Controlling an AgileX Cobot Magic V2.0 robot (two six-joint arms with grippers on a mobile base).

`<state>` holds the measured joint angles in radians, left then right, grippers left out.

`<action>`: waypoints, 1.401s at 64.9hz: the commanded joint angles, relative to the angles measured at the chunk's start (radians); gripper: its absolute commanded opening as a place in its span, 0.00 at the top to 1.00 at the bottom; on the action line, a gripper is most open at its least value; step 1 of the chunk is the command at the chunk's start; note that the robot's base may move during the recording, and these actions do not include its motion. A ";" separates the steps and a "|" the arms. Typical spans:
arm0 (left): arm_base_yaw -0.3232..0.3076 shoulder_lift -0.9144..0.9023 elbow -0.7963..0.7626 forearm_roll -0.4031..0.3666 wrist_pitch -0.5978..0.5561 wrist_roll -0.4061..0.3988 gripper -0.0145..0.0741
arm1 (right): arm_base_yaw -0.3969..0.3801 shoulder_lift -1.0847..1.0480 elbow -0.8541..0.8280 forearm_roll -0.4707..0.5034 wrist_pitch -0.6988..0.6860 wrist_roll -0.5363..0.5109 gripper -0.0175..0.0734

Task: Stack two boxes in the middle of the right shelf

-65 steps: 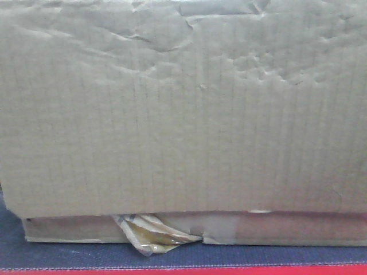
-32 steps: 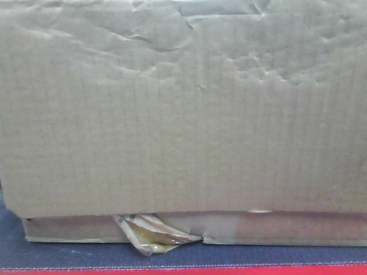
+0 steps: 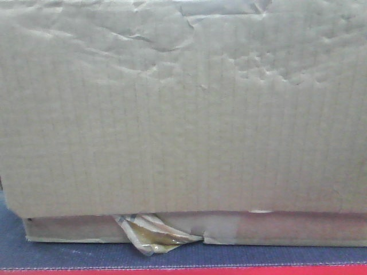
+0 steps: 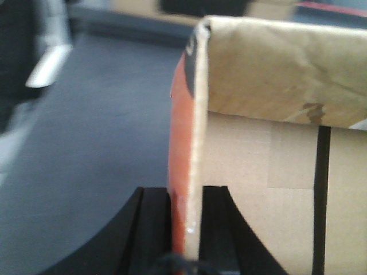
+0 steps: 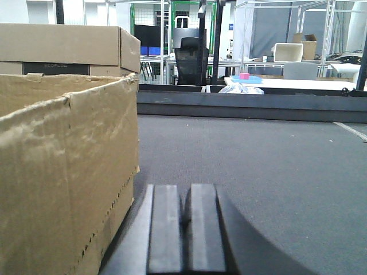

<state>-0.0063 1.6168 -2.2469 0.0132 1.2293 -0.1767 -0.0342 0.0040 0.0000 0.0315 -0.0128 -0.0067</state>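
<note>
The large creased cardboard box [image 3: 183,109] fills the front view. It rests on the thin flat box [image 3: 287,229], whose torn yellowish tape [image 3: 152,235] hangs at its front. In the left wrist view my left gripper [image 4: 184,197] is shut on an upright cardboard box wall [image 4: 192,114] with an orange outer face. My right gripper [image 5: 184,189] is shut with nothing between its fingers. It lies low on the grey surface just right of a dented box side [image 5: 69,172]. The shelf is out of view.
Both boxes sit on a dark blue fabric surface [image 3: 69,255] with a red front edge [image 3: 183,270]. Another cardboard box with a black label [image 5: 57,51] stands behind the dented one. Grey surface [image 5: 275,160] stretches to the right, with a raised ledge [image 5: 246,106] at its far end.
</note>
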 commanded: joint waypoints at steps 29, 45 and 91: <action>-0.591 0.041 0.080 0.326 -0.008 -0.447 0.96 | -0.003 -0.004 0.000 0.003 -0.018 -0.003 0.99; -0.635 0.041 0.298 0.353 -0.008 -0.528 0.96 | -0.003 -0.004 0.000 0.003 -0.018 -0.003 0.99; -0.635 0.149 0.523 0.239 -0.025 -0.551 0.96 | -0.003 -0.004 0.000 0.003 -0.018 -0.003 0.99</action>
<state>-0.6353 1.7688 -1.7220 0.2624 1.2221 -0.7182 -0.0342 0.0040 0.0000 0.0315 -0.0128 -0.0067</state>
